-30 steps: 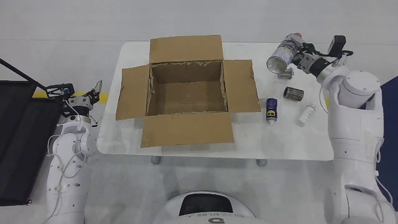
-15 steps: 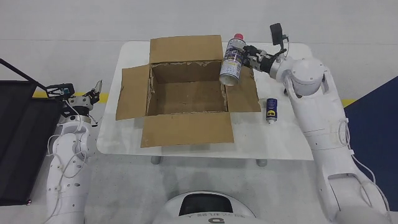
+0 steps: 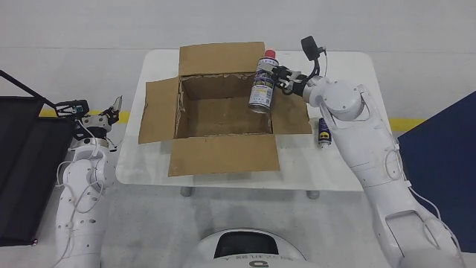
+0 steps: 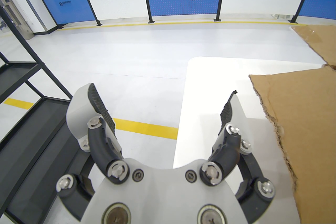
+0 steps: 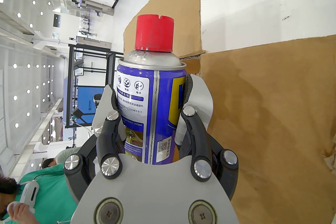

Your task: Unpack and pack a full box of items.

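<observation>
An open cardboard box stands on the white table with all flaps folded out. My right gripper is shut on a blue spray can with a red cap, holding it over the box's right inner edge. In the right wrist view the spray can sits between the two fingers of my right gripper, in front of a box flap. My left gripper hangs open off the table's left edge; in the left wrist view my left gripper holds nothing, beside the box's left flap.
A small blue can lies on the table to the right of the box, partly behind my right arm. A black rack stands on the floor left of the table. The box's inside looks bare.
My right arm has carried the spray can leftwards from over the table's right part to above the box's right side. The left arm has stayed where it was.
</observation>
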Controlling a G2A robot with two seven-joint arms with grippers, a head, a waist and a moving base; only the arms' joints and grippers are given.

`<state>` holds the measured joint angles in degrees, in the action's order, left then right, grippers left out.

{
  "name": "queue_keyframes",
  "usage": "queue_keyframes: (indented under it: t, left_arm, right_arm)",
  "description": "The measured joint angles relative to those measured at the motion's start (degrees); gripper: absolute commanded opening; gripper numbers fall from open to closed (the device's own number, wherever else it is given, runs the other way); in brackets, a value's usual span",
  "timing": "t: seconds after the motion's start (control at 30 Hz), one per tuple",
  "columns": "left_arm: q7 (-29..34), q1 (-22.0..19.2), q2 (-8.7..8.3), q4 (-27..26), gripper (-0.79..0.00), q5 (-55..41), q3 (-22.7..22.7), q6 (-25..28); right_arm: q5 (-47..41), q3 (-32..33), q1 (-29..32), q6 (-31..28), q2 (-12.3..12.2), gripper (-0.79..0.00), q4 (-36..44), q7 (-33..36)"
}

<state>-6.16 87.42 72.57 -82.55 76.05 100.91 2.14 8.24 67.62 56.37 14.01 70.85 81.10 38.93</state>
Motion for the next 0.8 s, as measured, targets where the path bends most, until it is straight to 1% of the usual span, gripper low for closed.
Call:
queue_keyframes:
  t: [0.17,0.23,0.33,0.47,0.63,0.8]
  left_arm:
    - [0.0,0.0,0.00,0.0,0.000,0.0,0.0,0.0]
    - [0.0,0.0,0.00,0.0,0.000,0.0,0.0,0.0]
    - [0.0,0.0,0.00,0.0,0.000,0.0,0.0,0.0]
    - [0.0,0.0,0.00,0.0,0.000,0.0,0.0,0.0]
    - [0.0,0.0,0.00,0.0,0.000,0.0,0.0,0.0]
    - [0.0,0.0,0.00,0.0,0.000,0.0,0.0,0.0]
  right_arm:
    - [0.1,0.0,0.1,0.0,0.0,-0.785,0.0,-0.2]
    - [1.7,-0.7,0.7,0.0,0.0,-0.785,0.3,-0.8]
    - [5.3,-3.2,0.9,1.3,0.2,-0.785,1.5,-1.8]
    - [6.8,-6.3,0.1,2.5,0.8,-0.785,1.4,-2.7]
    - [8.9,-10.1,-1.9,3.1,1.6,-0.785,0.1,-1.6]
    - [12.9,-14.5,-4.3,3.5,2.4,-0.785,-1.9,0.6]
